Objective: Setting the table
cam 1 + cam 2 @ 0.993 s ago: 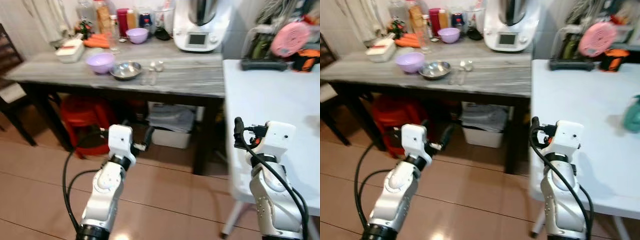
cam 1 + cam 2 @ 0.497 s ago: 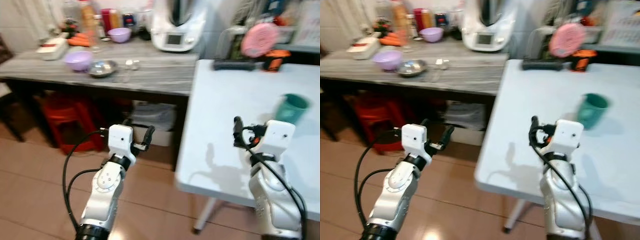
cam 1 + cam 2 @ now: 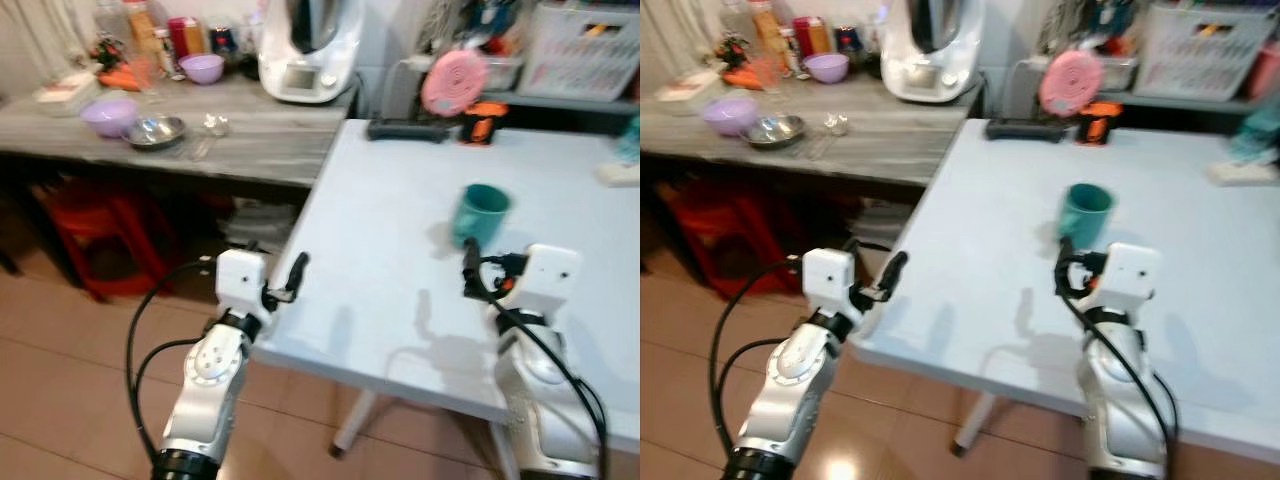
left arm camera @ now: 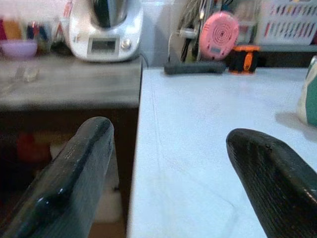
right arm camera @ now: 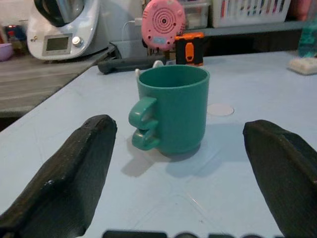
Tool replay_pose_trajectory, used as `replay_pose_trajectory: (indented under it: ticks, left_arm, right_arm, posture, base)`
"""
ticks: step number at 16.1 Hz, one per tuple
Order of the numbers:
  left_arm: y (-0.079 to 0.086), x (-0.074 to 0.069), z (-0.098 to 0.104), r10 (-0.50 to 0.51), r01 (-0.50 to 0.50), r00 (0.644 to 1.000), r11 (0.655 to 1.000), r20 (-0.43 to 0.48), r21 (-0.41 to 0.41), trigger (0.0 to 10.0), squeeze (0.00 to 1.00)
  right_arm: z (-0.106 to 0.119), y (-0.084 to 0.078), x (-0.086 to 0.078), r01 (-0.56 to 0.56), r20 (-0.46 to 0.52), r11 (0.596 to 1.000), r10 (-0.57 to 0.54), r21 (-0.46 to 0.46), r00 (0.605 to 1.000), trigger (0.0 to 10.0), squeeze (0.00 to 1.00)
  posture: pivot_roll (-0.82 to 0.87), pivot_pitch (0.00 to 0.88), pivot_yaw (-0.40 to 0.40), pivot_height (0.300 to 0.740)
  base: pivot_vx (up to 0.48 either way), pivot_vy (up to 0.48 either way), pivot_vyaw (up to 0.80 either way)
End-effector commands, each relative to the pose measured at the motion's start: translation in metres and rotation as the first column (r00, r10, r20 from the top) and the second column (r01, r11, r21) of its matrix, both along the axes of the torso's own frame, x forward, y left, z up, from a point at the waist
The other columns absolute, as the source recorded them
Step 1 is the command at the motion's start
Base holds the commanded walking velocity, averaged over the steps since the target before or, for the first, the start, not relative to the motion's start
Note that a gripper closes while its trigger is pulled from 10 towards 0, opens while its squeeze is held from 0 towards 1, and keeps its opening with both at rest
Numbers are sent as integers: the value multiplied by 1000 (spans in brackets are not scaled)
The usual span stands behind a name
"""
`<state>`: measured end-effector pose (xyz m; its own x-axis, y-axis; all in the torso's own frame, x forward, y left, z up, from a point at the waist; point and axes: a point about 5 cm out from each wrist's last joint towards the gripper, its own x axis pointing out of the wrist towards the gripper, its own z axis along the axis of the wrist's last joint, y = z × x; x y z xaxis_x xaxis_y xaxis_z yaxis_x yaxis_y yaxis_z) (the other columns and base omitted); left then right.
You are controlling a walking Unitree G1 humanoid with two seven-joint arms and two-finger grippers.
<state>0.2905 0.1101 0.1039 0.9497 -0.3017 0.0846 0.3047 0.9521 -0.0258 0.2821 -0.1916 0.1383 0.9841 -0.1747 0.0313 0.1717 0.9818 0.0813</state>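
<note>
table (image 3: 400, 250) at 12 o'clock; mug (image 3: 481, 213) on it, upright, at 1 o'clock | right gripper (image 5: 183, 173) just before mug; left gripper (image 4: 168, 168) at table's near left corner | counter (image 3: 240, 150) at 10 o'clock, left of table; bowls (image 3: 110, 114) on it

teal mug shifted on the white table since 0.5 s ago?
No. The teal mug sits equally far from the orange gadget; the camera turned.
</note>
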Motion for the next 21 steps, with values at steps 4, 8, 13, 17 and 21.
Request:
replay_pose_trajectory:
  ticks: [4,8,13,17,21]
  left_arm:
    - [5,2,3,-35,36,999,999,14,-15,10000,0]
    - [2,0,5,-61,62,998,998,24,-28,10000,0]
    - [0,0,4,-76,77,997,996,23,-35,10000,0]
    - [-2,0,3,-84,85,996,996,22,-35,10000,0]
    - [-3,-1,2,-90,90,996,995,12,-42,10000,0]
  right_arm:
    - [4,4,1,-23,14,1000,23,0,1000,10000,0]
    - [4,6,1,-35,11,999,35,-20,999,10000,0]
    - [3,6,1,-39,5,999,39,-20,999,10000,0]
    - [0,8,-1,-49,-15,999,48,-18,999,10000,0]
    - [-4,11,-1,-64,-32,998,64,-15,997,10000,0]
  posture:
    - [-111,17,68,740]
    - [-113,19,67,740]
    - [-115,21,65,740]
    - [-117,21,66,740]
    - [-117,21,66,740]
  base:
    - [0,0,0]
    - [126,0,0]
    - [259,0,0]
    - [262,0,0]
    - [66,0,0]
